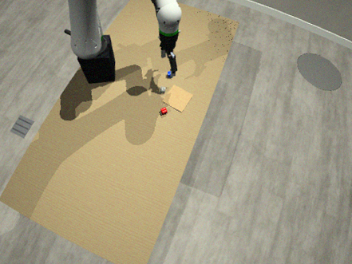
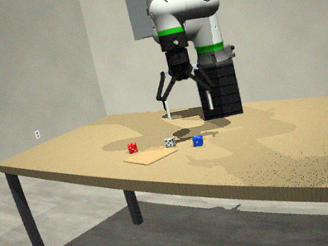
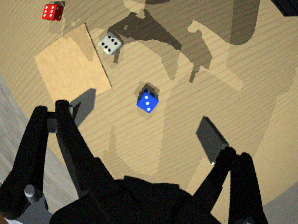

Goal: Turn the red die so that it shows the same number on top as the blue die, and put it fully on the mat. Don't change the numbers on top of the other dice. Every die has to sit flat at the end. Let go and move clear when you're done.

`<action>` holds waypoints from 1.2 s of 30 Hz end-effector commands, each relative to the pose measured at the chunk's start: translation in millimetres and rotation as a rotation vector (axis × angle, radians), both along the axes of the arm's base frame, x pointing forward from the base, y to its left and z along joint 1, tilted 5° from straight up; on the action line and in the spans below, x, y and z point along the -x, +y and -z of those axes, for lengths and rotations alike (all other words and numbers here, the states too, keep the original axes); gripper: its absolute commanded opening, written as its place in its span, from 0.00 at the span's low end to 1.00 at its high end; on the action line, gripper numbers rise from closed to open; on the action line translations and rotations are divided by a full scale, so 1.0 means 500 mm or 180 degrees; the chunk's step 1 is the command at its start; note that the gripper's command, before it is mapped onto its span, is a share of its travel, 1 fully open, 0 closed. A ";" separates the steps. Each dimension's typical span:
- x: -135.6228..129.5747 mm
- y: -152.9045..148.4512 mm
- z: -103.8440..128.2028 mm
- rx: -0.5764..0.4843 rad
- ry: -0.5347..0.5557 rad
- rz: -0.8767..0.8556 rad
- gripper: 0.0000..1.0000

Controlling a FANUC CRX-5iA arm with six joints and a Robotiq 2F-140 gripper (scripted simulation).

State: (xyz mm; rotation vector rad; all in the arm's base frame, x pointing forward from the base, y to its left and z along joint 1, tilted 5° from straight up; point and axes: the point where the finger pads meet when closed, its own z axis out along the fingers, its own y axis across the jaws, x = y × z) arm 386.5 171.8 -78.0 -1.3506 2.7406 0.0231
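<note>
The red die (image 2: 132, 148) sits flat on the table just off the left corner of the thin tan mat (image 2: 150, 156); it also shows in the wrist view (image 3: 51, 11) and in the overhead view (image 1: 164, 111). The blue die (image 2: 197, 140) (image 3: 148, 102) (image 1: 169, 74) lies right of the mat. The mat also shows in the wrist view (image 3: 69, 64) and overhead (image 1: 177, 98). My gripper (image 2: 188, 109) (image 3: 148, 112) is open and empty, hanging well above the table over the blue die.
A white die (image 2: 170, 141) (image 3: 109, 44) (image 1: 162, 89) sits at the mat's far edge between the red and blue dice. The arm's black base block (image 2: 219, 90) stands behind them.
</note>
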 end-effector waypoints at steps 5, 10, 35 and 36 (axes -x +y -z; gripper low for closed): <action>0.006 -0.004 -0.081 0.0000 0.0001 0.0000 1.00; 0.006 -0.004 -0.084 0.0000 0.0001 0.0000 1.00; -0.159 -0.285 -0.075 0.0007 0.0013 0.0029 1.00; -0.175 -0.335 -0.073 0.0005 0.0011 0.0033 1.00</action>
